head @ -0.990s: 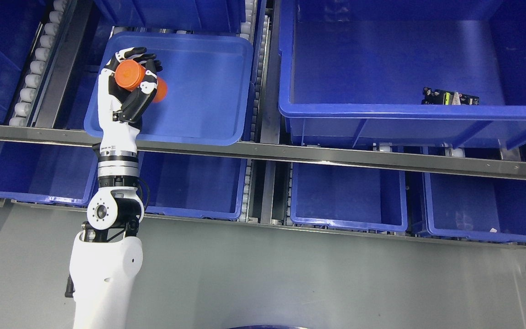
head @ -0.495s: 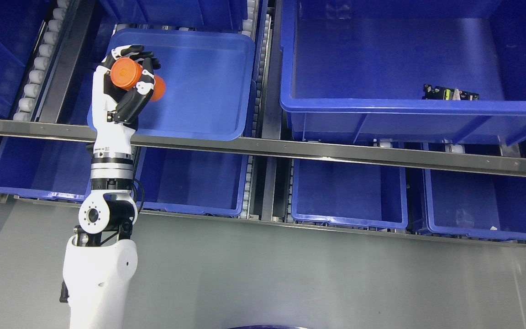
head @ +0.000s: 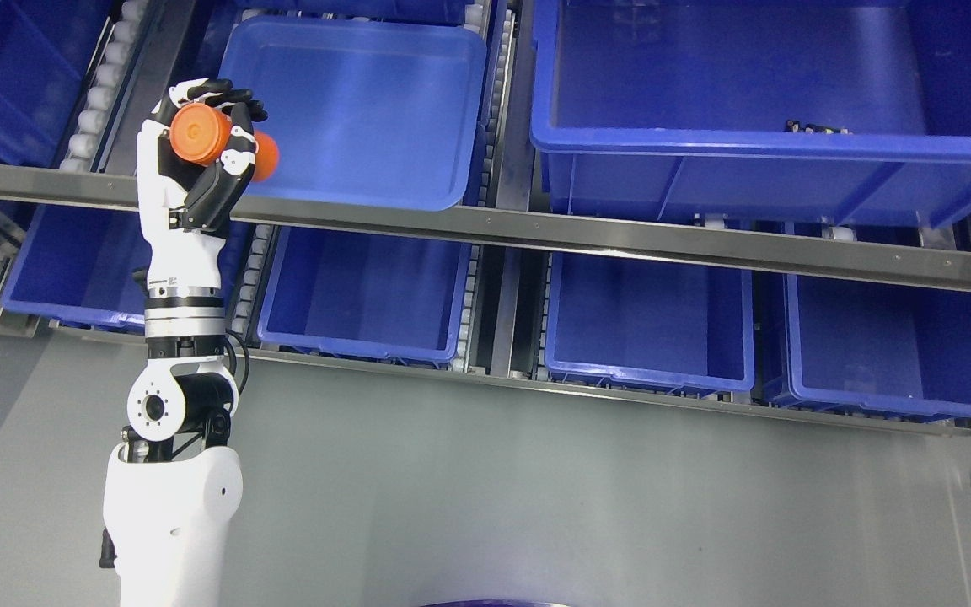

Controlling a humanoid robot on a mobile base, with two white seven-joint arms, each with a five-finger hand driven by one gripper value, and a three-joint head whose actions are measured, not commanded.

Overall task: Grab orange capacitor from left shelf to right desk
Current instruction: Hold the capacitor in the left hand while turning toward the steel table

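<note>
My left hand (head: 209,126) is raised at the upper left, its black and white fingers shut around an orange capacitor (head: 199,142), a short cylinder with its round end facing me. The hand holds it in the air in front of the steel shelf rail (head: 485,226), just left of the shallow blue tray (head: 359,110) on the upper shelf. The capacitor's far end pokes out to the right behind the fingers. The white forearm (head: 174,506) rises from the bottom left. My right arm does not show.
A large blue bin (head: 755,160) at the upper right holds a small circuit board (head: 818,128), mostly hidden by its front wall. Several blue bins (head: 367,295) line the lower shelf. White rollers (head: 98,110) run beside the tray. Grey floor (head: 536,506) lies below.
The whole picture has shifted, so the camera moved. The left hand, still holding the capacitor, has come back and left off the shallow tray, now beside its left edge over the rail.
</note>
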